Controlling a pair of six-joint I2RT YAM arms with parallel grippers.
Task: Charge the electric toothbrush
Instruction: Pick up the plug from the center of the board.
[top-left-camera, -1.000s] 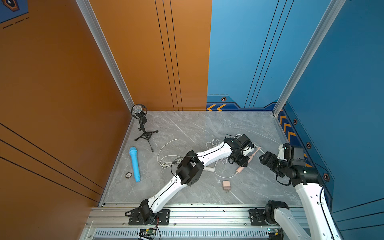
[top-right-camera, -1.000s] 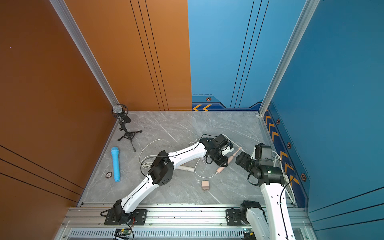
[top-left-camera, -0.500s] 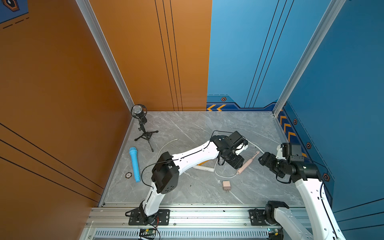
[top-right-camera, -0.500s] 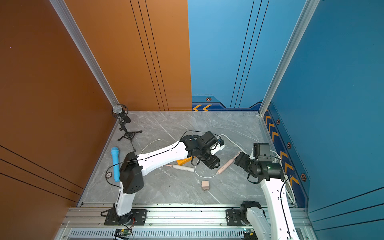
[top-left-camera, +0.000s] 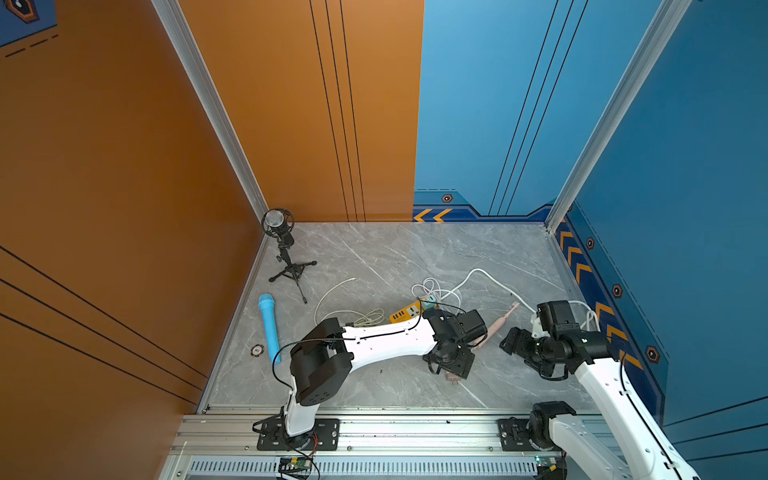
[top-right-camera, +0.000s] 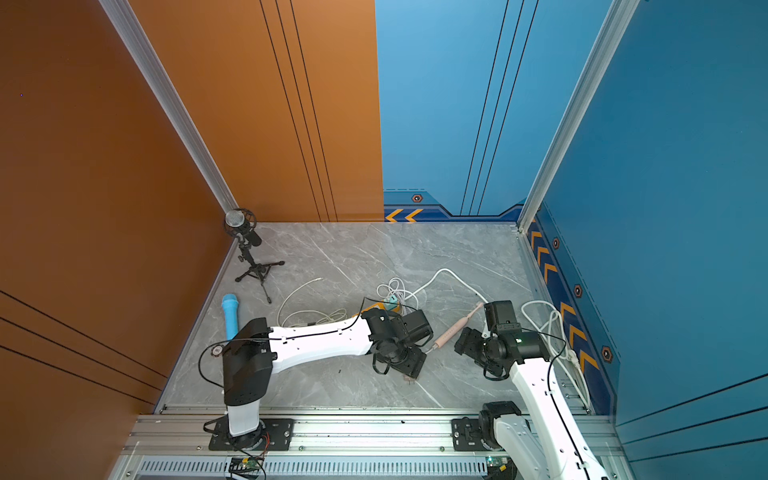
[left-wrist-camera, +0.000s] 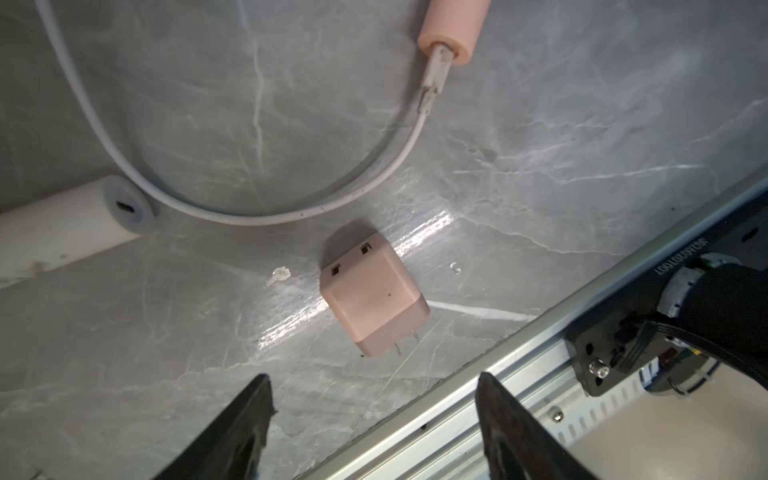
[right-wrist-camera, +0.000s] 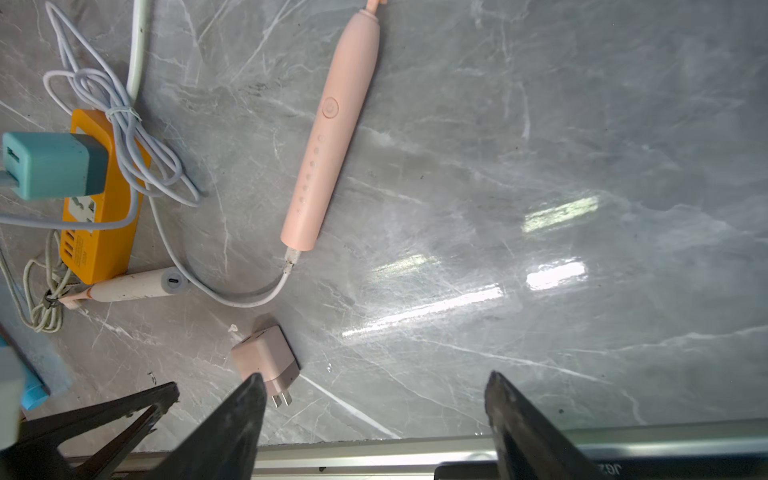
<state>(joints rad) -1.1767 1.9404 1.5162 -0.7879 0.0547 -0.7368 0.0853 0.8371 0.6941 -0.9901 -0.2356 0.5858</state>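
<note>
**Left claw poised over the adapter**

The toothbrush (right-wrist-camera: 328, 137) lay flat on the table (right-wrist-camera: 540, 124), with a white cable (left-wrist-camera: 266, 216) plugged into its base and curling away in a loop. Just beside that loop sat the pink adapter (left-wrist-camera: 372, 297), resting on one broad face with its prongs pointing at the rail (left-wrist-camera: 540, 374) and its two ports facing the cable. My left claw (left-wrist-camera: 372, 377) hung over it with the jaws apart and nothing in them; the adapter was ahead of the tips, not yet between them. My right claw (right-wrist-camera: 375, 375) hovered nearby, also spread and empty.

I judged the step to be picking up the adapter. To do it well I needed to bring the tips forward until the body sat centred, then come straight down. The jaws had to close across the two plain sides, so prongs and ports stayed free. The table looked glossy, so a slow squeeze seemed wise to stop the block skating off. I also wanted to stay off the cable loop, as a snag might tug the plug out. The strip (right-wrist-camera: 104, 232) lay beyond.
</note>
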